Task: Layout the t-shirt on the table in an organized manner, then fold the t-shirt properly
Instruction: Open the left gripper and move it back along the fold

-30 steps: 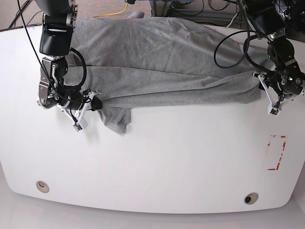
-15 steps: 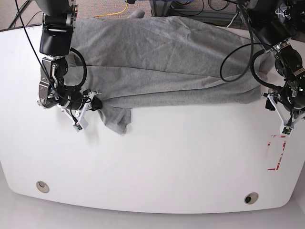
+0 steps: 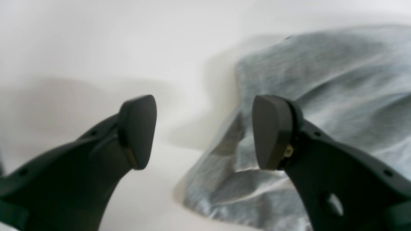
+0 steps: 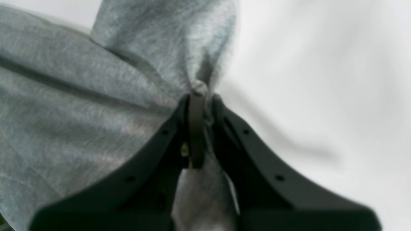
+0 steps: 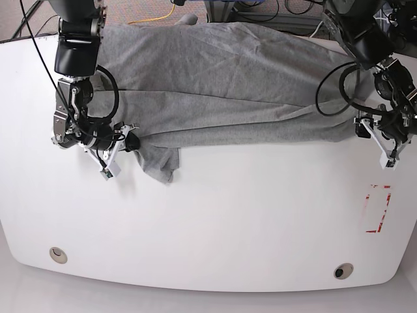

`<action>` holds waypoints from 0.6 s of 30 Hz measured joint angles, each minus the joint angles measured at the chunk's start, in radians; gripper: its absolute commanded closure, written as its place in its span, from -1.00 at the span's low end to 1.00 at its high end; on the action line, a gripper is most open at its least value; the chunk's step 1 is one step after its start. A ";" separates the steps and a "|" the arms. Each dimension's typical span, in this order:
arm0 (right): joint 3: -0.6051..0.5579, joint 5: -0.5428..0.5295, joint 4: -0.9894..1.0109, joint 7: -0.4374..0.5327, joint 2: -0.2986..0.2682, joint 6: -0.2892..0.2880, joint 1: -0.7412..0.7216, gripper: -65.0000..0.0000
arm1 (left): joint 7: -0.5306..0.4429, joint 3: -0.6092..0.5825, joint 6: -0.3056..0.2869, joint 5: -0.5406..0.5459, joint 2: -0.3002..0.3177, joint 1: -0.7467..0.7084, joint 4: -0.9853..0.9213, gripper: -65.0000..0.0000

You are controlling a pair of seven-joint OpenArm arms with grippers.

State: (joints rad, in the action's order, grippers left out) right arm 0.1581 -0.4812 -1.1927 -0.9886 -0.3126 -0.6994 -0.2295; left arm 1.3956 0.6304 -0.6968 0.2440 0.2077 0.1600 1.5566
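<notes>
You've got one t-shirt (image 5: pixel 228 85), two grippers, two grommets and one red tape outline (image 5: pixel 378 208) on the table (image 5: pixel 247 215). The shirt lies along the table's far edge, long axis side to side, with one bunched flap hanging toward the near side. Your right gripper (image 4: pixel 196 106) is pinched tight on a fold of fabric at that flap. Your left gripper (image 3: pixel 202 131) is spread wide, holding nothing, just beside the shirt's opposite end.
</notes>
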 measured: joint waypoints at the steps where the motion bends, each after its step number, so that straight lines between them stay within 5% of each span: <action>1: 0.000 -0.002 0.000 0.000 0.000 0.000 0.000 0.99 | -0.003 0.002 -0.001 0.023 0.002 -0.015 0.002 -0.34; 12: 0.000 0.000 -0.001 0.000 0.000 0.000 0.000 0.99 | 0.003 -0.002 0.000 0.280 0.061 -0.147 0.021 -0.34; 18: 0.000 -0.001 -0.002 0.000 0.000 0.000 0.001 0.99 | 0.014 0.000 0.000 0.327 0.074 -0.178 0.023 -0.34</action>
State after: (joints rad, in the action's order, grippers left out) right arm 0.1581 -0.4824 -1.1942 -0.9890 -0.3126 -0.6994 -0.2287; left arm 1.4097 0.6304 -0.6968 0.5705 0.2813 -0.0177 1.5791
